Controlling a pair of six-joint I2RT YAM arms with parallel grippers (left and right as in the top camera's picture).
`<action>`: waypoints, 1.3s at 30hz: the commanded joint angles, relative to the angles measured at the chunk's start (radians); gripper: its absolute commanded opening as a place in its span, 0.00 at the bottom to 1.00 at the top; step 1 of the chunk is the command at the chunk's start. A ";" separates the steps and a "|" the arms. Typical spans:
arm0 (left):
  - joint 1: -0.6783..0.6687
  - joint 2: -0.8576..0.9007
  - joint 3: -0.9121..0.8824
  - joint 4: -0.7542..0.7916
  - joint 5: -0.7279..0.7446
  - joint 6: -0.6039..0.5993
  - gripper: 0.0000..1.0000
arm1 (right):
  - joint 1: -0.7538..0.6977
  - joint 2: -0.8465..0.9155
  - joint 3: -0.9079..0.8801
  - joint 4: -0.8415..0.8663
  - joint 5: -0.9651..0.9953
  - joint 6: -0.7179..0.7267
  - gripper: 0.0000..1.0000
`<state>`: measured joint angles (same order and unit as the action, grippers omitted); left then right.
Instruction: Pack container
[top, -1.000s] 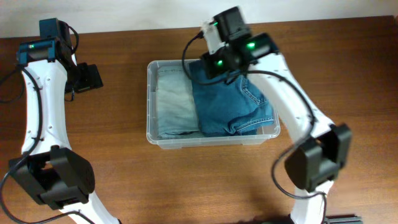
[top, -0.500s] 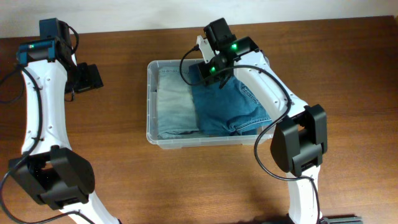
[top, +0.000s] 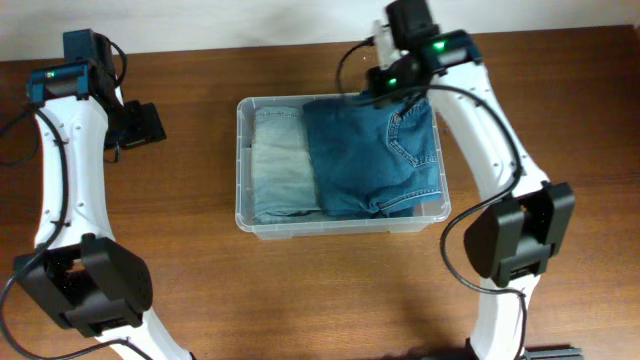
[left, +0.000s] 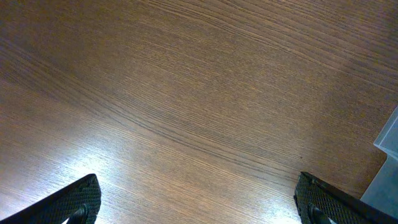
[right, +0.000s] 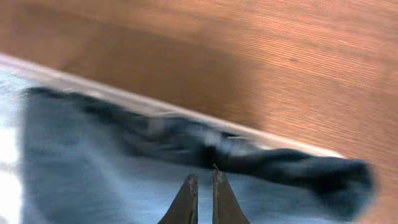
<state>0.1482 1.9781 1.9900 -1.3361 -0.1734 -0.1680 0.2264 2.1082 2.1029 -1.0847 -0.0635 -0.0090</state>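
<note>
Shifts right gripper (right: 200, 198) from middle of bin (top: 243, 215) to its upper-right rim, pinched shut, empty, above dark jeans (top: 370, 150). Keeps left gripper (left: 199, 208) parked upper left, spread wide, holding nothing.

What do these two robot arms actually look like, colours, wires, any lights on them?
Both arms are slim white tubes linked by chunky black joints. The left arm carries a teal block near its wrist; the right arm shows small green lights there. Thin black cables loop along each. The left gripper has black, grainy-looking fingers; the right gripper has two narrow, tapering ones.
</note>
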 joint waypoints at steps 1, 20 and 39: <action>-0.001 -0.024 0.013 -0.001 -0.007 0.002 1.00 | -0.018 0.013 -0.029 0.017 0.019 -0.010 0.04; -0.001 -0.024 0.013 -0.001 -0.007 0.002 0.99 | -0.018 0.134 -0.033 -0.003 0.027 -0.016 0.04; -0.001 -0.024 0.013 -0.001 -0.007 0.002 0.99 | -0.081 0.135 -0.088 -0.019 -0.004 -0.018 0.04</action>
<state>0.1482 1.9781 1.9900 -1.3361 -0.1730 -0.1684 0.1631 2.1929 2.0510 -1.0969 -0.0696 -0.0254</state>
